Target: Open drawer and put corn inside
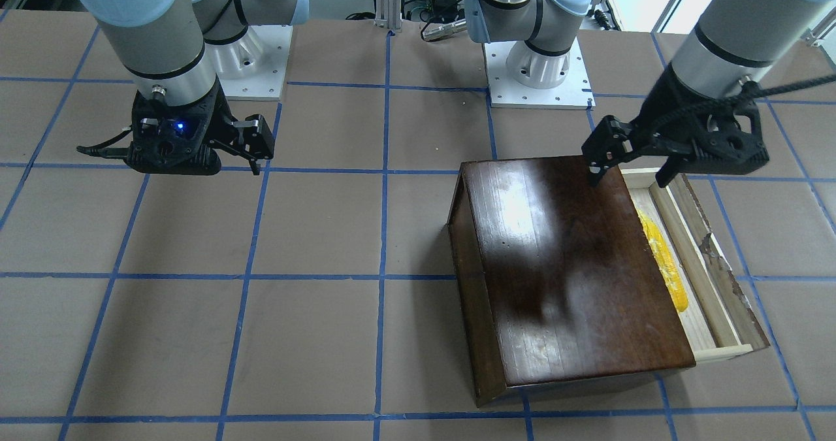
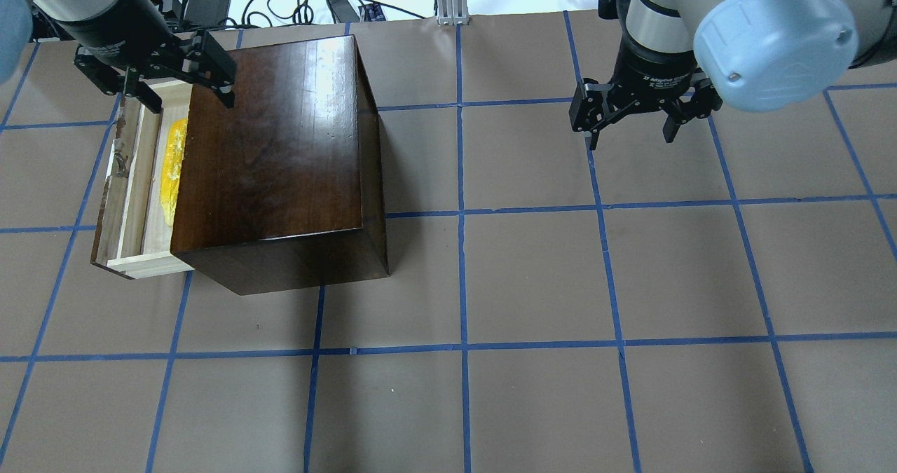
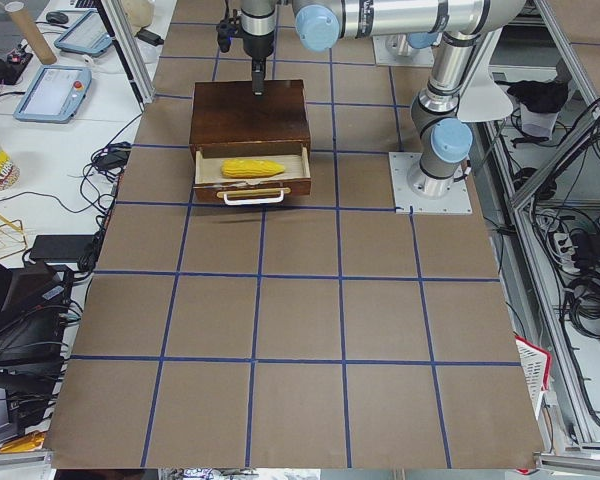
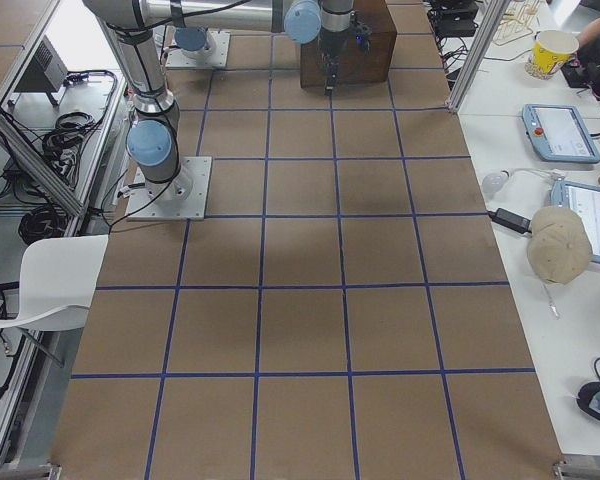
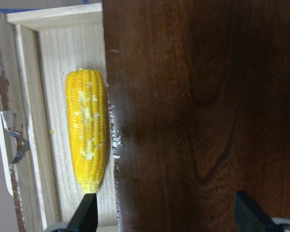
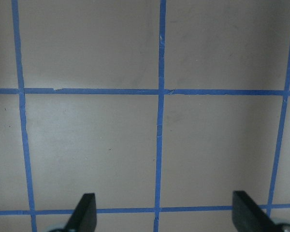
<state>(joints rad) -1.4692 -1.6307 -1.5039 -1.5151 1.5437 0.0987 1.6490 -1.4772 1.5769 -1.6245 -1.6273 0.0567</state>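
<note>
Now, the corn [image 2: 172, 172] lay inside the pulled-out drawer [image 2: 133, 179], its long axis along the tray, just beside the box's [image 2: 273, 144] front lip. My left claw [image 2: 188, 94], the nearer one, hung spread and empty above the drawer's far end (one finger over tray, one over box top). The right claw [image 2: 631, 136] was spread too, over bare surface [image 2: 532, 284]. I judged placement done; straight up looked clear.

Left claw [image 2: 188, 98] and right claw [image 2: 631, 138] both hover pointing downward, spread wide open.
</note>
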